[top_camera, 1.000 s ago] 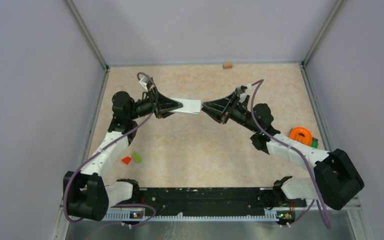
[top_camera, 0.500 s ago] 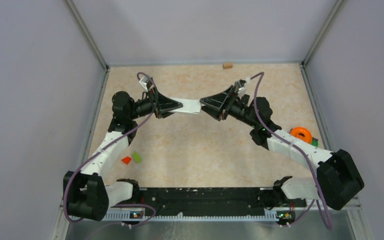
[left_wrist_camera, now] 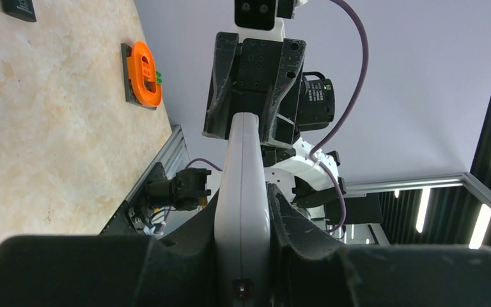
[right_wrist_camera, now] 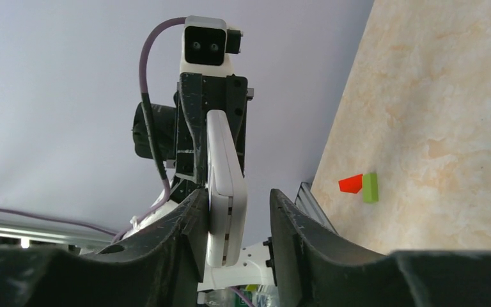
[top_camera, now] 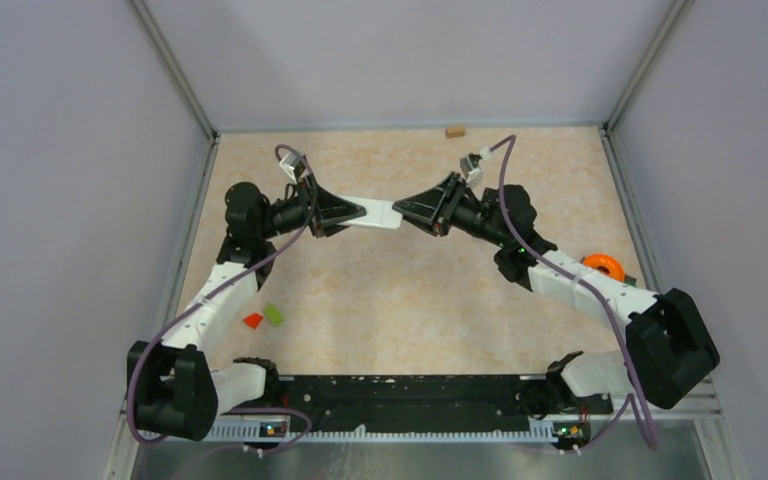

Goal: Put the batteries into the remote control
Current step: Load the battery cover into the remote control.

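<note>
Step in hand: the remote control (top_camera: 378,212) is presented between the 2 arms, held clear of the worktop (top_camera: 410,300) at centre frame in the top view. The left end effector (top_camera: 360,212) is clamped on 1 end of the white body, with a finger pressed to each face. The right end effector (top_camera: 401,213) is parted and straddles the opposite end. In the right wrist view, 1 finger lies against the remote's side and a clear gap separates the other.

No battery can be made out in any view, nor an opened compartment, so loading appears not yet begun. Next move, as judged: the right jaws should close squarely on the free end or its cover. A skewed squeeze could lever the body out of the left grip.

Surface, near to far:
- A black base rail (top_camera: 400,395) runs along the bottom edge.
- A red block (top_camera: 252,320) and a lime-green block (top_camera: 275,314) lie side by side at lower left.
- An orange ring-shaped item (top_camera: 601,267) sits at right, partly behind the right arm.
- A small tan block (top_camera: 454,130) lies at the far edge, top centre.

Room: plain pale walls (top_camera: 410,60) enclose 3 sides, with metal posts (top_camera: 172,70) at the far corners.
</note>
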`<action>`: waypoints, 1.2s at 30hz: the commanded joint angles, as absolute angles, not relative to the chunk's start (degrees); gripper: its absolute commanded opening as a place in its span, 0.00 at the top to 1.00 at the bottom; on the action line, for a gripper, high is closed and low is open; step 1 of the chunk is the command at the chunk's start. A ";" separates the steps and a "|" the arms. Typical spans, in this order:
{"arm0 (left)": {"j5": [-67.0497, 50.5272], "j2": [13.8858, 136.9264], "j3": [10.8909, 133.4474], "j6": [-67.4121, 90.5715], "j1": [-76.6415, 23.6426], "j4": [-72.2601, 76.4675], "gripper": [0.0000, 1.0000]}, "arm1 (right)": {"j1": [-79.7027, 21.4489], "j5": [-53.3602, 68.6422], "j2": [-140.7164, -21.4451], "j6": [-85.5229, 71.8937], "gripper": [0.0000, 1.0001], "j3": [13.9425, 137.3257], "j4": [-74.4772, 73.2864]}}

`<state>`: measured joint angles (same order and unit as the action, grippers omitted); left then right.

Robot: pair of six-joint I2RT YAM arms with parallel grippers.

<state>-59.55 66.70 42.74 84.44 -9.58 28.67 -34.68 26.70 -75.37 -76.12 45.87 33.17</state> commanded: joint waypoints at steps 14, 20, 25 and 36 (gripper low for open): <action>-60.52 66.09 44.96 84.80 -9.84 32.61 1.00 | -34.19 27.60 -73.35 -69.33 0.65 48.00 30.32; -60.76 65.84 45.05 85.96 -9.84 33.36 1.00 | -34.19 29.62 -73.75 -67.25 0.65 48.00 31.27; -61.06 65.64 45.15 86.41 -9.89 34.00 1.00 | -34.19 33.19 -75.34 -63.45 0.62 49.54 28.53; -61.55 65.66 45.44 84.92 -10.99 35.95 1.00 | -35.37 35.31 -77.19 -63.28 0.54 50.14 29.10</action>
